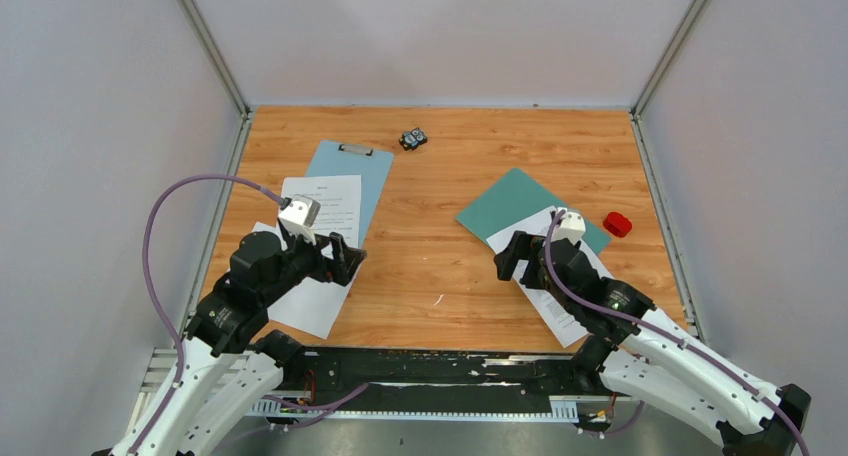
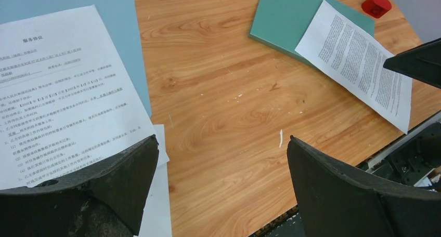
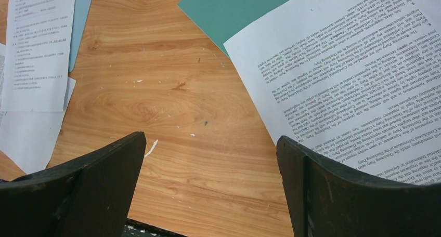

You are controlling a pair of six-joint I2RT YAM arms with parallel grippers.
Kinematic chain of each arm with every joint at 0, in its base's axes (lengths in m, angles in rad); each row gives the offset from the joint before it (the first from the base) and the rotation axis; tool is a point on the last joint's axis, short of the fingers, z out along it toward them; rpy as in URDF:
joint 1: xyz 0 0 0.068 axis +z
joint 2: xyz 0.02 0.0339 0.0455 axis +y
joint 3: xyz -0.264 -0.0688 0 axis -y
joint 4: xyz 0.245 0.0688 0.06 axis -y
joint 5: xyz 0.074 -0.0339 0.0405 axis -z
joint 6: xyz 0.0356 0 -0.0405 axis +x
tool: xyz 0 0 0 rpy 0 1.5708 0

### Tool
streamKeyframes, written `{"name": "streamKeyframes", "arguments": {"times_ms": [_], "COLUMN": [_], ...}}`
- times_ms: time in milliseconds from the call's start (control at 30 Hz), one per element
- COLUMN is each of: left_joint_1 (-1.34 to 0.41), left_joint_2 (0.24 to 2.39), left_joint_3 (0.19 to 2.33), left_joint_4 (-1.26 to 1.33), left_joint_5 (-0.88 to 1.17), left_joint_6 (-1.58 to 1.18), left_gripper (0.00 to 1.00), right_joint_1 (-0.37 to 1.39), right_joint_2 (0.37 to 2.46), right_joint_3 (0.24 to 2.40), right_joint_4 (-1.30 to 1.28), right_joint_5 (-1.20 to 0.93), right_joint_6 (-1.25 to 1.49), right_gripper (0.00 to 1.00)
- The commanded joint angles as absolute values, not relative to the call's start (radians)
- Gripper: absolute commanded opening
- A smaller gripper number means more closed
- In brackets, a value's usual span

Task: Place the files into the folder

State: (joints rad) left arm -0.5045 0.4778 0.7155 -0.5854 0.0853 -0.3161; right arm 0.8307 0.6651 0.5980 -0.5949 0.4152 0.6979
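Overhead, both my arms hover above the wooden table [image 1: 440, 266], with my left gripper [image 2: 222, 143] and right gripper [image 3: 210, 138] spread wide and empty. The teal folder [image 1: 510, 204] lies flat at two o'clock, one printed sheet [image 3: 353, 81] overlapping its five o'clock edge. At ten o'clock a second sheet [image 1: 325, 204] rests on the blue clipboard [image 1: 362, 171], and a third sheet [image 1: 315, 301] pokes out at its six o'clock.
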Motion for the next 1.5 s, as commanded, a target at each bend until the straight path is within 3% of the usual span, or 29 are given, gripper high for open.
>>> {"name": "streamKeyframes", "arguments": {"times_ms": [0, 300, 467, 667, 967, 1233, 1467], "left_joint_1": [-0.508, -0.508, -0.508, -0.508, -0.508, -0.508, -0.508], "left_joint_2": [0.477, 0.485, 0.503, 0.484, 0.488, 0.501, 0.508], "left_joint_3": [0.730, 0.727, 0.732, 0.734, 0.737, 0.739, 0.741], "left_joint_4": [-0.570, -0.569, -0.574, -0.583, -0.596, -0.601, -0.602], "left_joint_5": [0.078, 0.060, 0.055, 0.014, -0.029, -0.031, -0.033], "left_joint_6": [-0.319, -0.322, -0.325, -0.331, -0.343, -0.346, -0.351], "left_gripper": [1.00, 1.00, 1.00, 1.00, 1.00, 1.00, 1.00], "right_joint_1": [0.836, 0.836, 0.837, 0.854, 0.962, 0.963, 0.963], "right_joint_2": [0.667, 0.755, 0.854, 1.112, 1.604, 1.714, 1.720], "right_joint_3": [0.638, 0.720, 0.742, 0.807, 0.956, 0.968, 0.943], "right_joint_4": [-0.603, -0.741, -0.684, -0.616, -0.722, -0.768, -0.740], "right_joint_5": [0.460, 0.760, 0.726, 0.590, 0.788, 0.865, 0.862], "right_joint_6": [0.682, 0.724, 0.513, 0.306, 0.271, 0.304, 0.300], "right_gripper": [0.99, 0.99, 0.93, 0.84, 0.79, 0.66, 0.44]}}
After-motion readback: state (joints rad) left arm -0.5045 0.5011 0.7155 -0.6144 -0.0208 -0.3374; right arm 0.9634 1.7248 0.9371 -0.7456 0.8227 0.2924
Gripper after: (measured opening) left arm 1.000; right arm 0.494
